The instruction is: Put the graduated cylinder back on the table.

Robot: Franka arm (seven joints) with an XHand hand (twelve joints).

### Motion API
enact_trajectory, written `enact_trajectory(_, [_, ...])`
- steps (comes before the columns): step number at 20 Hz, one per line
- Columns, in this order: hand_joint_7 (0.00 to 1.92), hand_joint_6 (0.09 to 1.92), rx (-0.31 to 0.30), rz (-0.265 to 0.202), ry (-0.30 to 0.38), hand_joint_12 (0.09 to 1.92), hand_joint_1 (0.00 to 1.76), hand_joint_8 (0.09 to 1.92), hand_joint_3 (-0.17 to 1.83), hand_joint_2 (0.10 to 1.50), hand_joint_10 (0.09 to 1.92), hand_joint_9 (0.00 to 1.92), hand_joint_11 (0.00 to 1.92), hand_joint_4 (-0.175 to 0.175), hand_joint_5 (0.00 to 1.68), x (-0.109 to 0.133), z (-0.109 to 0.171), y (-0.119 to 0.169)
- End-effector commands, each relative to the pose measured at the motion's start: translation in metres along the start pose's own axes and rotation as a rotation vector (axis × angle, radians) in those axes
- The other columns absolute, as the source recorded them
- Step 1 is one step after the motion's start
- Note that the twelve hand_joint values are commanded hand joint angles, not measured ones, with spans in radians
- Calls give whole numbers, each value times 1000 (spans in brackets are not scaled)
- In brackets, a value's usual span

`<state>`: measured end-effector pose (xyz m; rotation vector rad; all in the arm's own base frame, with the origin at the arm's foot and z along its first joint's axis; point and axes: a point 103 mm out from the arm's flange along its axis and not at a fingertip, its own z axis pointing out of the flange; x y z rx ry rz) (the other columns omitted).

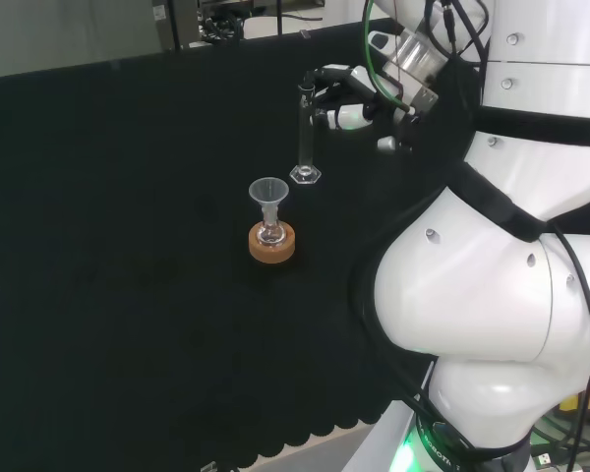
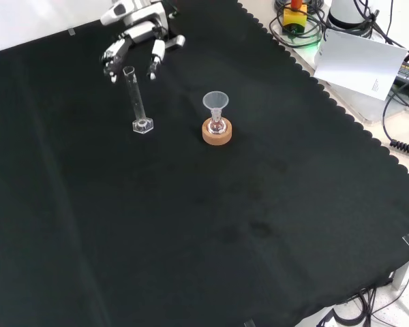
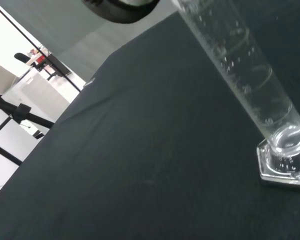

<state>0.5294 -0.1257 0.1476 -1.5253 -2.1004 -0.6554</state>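
Note:
The clear graduated cylinder stands upright on the black cloth, its hexagonal foot flat on the cloth in the front view. The hand hovers at the cylinder's top, on its right in the head view. Seen from the front, the hand is just behind the cylinder's rim, its fingers relaxed and spread on both sides of the tube with a gap to the glass. The wrist view looks down the tube to the cylinder's foot resting on the cloth.
A small flask with a clear funnel in its neck sits on a cork ring in front of the cylinder in the head view, and to the cylinder's right in the front view. A white sheet and cables lie beyond the cloth's scalloped edge.

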Motion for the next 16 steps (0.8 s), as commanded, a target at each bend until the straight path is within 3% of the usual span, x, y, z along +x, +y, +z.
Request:
enact_trajectory(1, [293, 297, -56, 34, -86, 1334, 879, 636, -175, 929, 87, 750, 264, -48, 408, 26, -44, -35])
enact_trajectory(16, [291, 273, -132, 41, -241, 1335, 878, 638, -175, 936, 87, 742, 252, -49, 418, 106, -100, -81])
